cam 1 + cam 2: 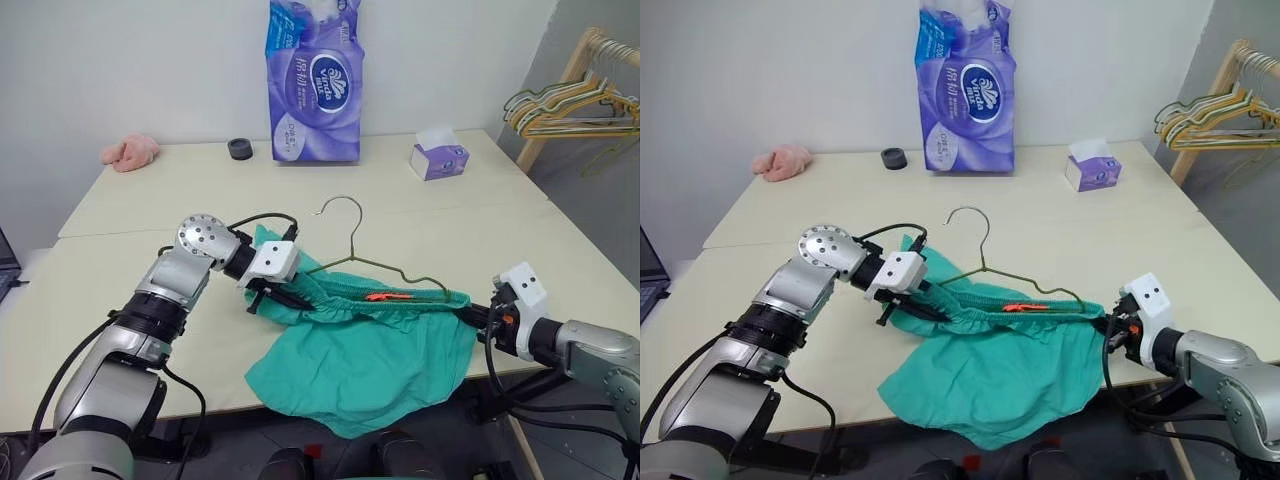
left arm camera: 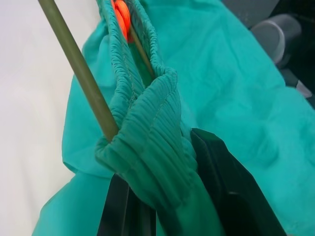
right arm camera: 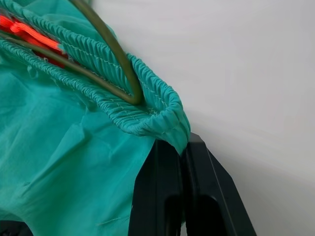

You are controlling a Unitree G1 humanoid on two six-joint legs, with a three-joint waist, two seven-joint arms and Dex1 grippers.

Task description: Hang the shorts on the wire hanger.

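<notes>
The teal shorts [image 1: 365, 355] lie at the table's front edge, legs hanging over it, waistband stretched between my two grippers. The olive wire hanger [image 1: 352, 262] has its lower bar and both shoulders inside the waistband, with its hook pointing away from me on the table. My left gripper [image 1: 272, 297] is shut on the waistband's left end; the wrist view shows the gathered elastic [image 2: 147, 147] pinched between the fingers [image 2: 231, 191] beside the wire [image 2: 78, 69]. My right gripper [image 1: 472, 313] is shut on the right end, where the wire [image 3: 115, 54] bends inside the band's corner [image 3: 157, 110].
A purple tissue pack [image 1: 312, 80], a small tissue box [image 1: 438, 158], a black tape roll [image 1: 240, 149] and a pink fluffy cloth [image 1: 130, 152] sit along the table's far side. A wooden rack with several hangers [image 1: 570, 105] stands at the right.
</notes>
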